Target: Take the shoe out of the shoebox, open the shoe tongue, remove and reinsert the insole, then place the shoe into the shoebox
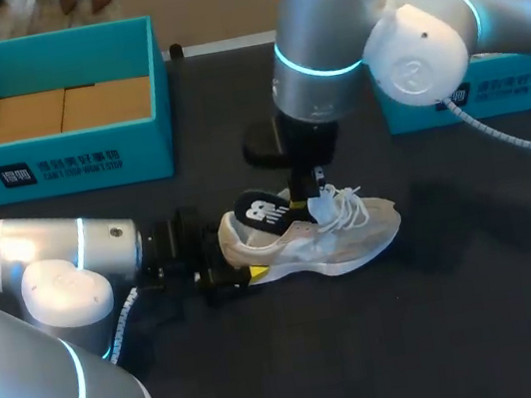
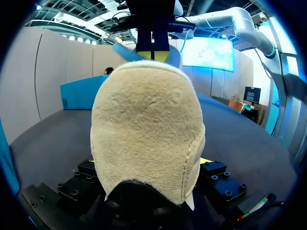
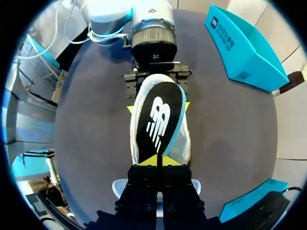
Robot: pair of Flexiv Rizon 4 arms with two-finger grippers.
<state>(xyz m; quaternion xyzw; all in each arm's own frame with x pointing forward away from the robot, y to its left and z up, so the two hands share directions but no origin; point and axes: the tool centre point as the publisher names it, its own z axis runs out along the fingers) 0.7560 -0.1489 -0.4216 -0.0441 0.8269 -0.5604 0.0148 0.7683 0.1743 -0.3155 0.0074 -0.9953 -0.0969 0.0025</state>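
The dark counter (image 1: 448, 332) carries a pale shoe (image 1: 352, 236) near its middle, upright on its sole with the toe towards 3 o'clock. An open teal shoebox (image 1: 58, 163) sits at 10 o'clock, brown cardboard lining its bottom. A second teal box (image 1: 521, 90) sits at 2 o'clock, largely hidden. The right hand's black gripper hangs over the shoe.

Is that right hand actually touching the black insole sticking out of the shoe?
Touching. In the right wrist view the right hand pinches the insole between its yellow tips.
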